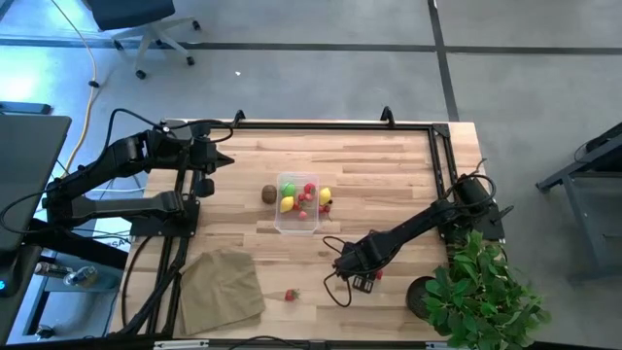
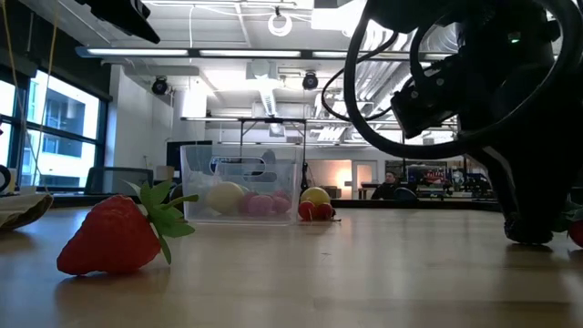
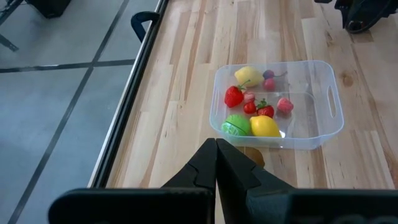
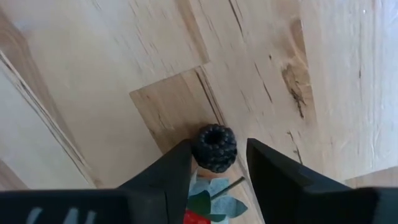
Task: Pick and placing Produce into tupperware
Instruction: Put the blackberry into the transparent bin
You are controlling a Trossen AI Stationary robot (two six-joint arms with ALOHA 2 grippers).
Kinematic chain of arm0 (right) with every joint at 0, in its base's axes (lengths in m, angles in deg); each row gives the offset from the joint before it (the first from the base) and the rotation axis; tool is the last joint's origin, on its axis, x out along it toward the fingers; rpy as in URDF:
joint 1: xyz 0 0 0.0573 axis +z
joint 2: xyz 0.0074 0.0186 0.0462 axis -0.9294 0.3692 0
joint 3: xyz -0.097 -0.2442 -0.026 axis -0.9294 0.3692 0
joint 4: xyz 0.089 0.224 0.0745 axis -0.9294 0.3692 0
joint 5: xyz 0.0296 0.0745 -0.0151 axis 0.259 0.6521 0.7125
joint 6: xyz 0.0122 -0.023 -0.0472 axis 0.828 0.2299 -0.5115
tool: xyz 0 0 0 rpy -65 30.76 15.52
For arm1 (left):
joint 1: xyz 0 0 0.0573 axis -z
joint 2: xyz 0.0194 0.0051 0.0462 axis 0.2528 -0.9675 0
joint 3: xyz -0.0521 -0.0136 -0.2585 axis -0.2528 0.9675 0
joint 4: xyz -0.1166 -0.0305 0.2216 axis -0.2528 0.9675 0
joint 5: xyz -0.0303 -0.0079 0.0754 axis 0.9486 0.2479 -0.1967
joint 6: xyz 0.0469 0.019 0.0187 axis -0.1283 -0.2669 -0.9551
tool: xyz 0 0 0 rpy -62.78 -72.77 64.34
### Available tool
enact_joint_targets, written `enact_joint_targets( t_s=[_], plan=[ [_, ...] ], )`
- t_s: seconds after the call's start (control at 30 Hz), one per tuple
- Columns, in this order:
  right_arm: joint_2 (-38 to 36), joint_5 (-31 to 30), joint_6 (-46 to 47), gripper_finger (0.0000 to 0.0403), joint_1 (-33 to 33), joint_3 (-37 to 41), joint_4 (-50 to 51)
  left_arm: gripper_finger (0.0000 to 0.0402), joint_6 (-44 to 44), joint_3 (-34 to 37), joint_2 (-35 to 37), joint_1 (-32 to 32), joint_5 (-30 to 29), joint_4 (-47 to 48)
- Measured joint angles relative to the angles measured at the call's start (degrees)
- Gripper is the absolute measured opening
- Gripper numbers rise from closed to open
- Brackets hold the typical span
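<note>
The clear tupperware (image 1: 295, 219) sits mid-table and holds a yellow lemon, a green ball and red berries (image 3: 249, 109). A brown kiwi (image 1: 268, 194) lies on the table at its left side. A second lemon with red berries (image 1: 325, 199) lies at its right. A strawberry (image 1: 291, 295) rests near the near edge. My right gripper (image 4: 217, 165) is down at the table, open, its fingers on either side of a blackberry (image 4: 214, 148); a leafy strawberry (image 4: 200, 208) lies farther back between them. My left gripper (image 3: 216, 155) is shut and hovers left of the tub. My right gripper comes from above, pointing down, and straddles the blackberry, which lies on the wood. One finger (image 4: 180, 163) seems to lie against the berry's side; the other finger (image 4: 261, 163) stands a little apart. Whether the strawberry farther back touches the fingers, I cannot tell.
A tan cloth (image 1: 222, 285) lies at the near left corner. A potted plant (image 1: 481, 292) stands at the near right corner, close in front of my right arm. A black rail (image 1: 330, 124) runs along the far edge. Bare wood lies between the tub and my right gripper.
</note>
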Motion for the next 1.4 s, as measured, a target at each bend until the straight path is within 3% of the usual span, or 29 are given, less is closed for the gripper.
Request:
enact_joint_targets(
  t_s=[0.6, 1.4],
  plan=[
    [0.0, -1.4, -0.3, 0.0099, 0.0, 0.0, -0.3, 0.0001, 0.0, 0.0, 0.0, 0.0, 0.0, 0.0],
    [-0.1, 0.3, -0.4, 0.0075, -1.1, -0.1, -0.5, 0.0001, 0.0, 0.0, 0.0, 0.0, 0.0, 0.0]
  ],
)
